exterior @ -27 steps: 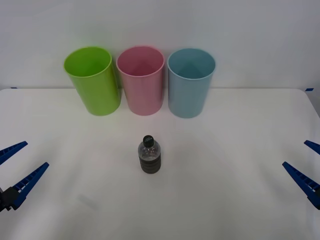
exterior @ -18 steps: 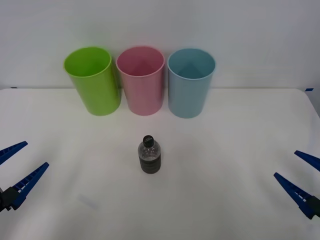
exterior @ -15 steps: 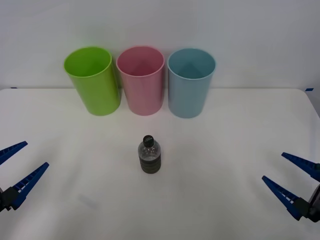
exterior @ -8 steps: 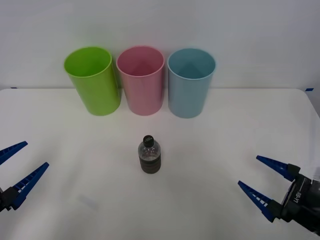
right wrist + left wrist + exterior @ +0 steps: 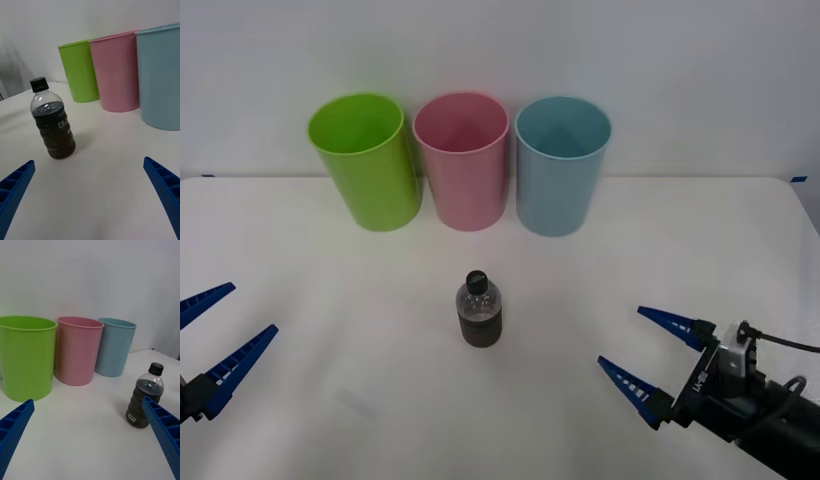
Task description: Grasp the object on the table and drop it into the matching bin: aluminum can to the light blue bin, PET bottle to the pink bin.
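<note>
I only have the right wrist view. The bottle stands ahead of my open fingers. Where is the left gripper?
Observer: The left gripper sits at the table's left edge, open, far from the bottle.
Operator: How does my right gripper sit relative to the bottle?
Observer: In the front view the right gripper is to the bottle's right and a bit nearer the robot, fingers pointing toward it.
Operator: Anything inside the pink bin?
Observer: The front view looks down into the pink bin; nothing is in the part it shows.
</note>
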### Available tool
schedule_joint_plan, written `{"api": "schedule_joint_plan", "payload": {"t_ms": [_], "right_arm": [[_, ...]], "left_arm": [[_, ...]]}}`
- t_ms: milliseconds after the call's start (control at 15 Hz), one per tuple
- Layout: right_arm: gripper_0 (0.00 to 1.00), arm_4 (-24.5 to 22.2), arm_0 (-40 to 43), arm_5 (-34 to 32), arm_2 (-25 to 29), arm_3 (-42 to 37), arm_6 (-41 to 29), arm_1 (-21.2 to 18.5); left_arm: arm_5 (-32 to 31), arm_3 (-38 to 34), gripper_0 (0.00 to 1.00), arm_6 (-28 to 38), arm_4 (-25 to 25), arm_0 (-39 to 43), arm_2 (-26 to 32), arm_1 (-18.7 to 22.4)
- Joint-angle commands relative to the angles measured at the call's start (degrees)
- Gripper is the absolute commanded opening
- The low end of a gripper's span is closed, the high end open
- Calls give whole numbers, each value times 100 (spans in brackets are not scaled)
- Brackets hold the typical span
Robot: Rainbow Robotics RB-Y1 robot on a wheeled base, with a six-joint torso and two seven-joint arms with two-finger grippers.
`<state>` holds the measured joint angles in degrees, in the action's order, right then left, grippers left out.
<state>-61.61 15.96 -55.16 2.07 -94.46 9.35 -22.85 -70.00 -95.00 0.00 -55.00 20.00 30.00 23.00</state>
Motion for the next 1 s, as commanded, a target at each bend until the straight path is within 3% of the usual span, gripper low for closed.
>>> {"api": "schedule_joint_plan", "payload": {"t_ms": [67,1000], "right_arm": [[100,0,-111,418,-410,-2,120,0],[100,9,-928,2615,-2334,7,340,9]], "left_arm": [[0,0,100,0,0,0,0,0],[0,0,100,0,0,0,0,0]]}}
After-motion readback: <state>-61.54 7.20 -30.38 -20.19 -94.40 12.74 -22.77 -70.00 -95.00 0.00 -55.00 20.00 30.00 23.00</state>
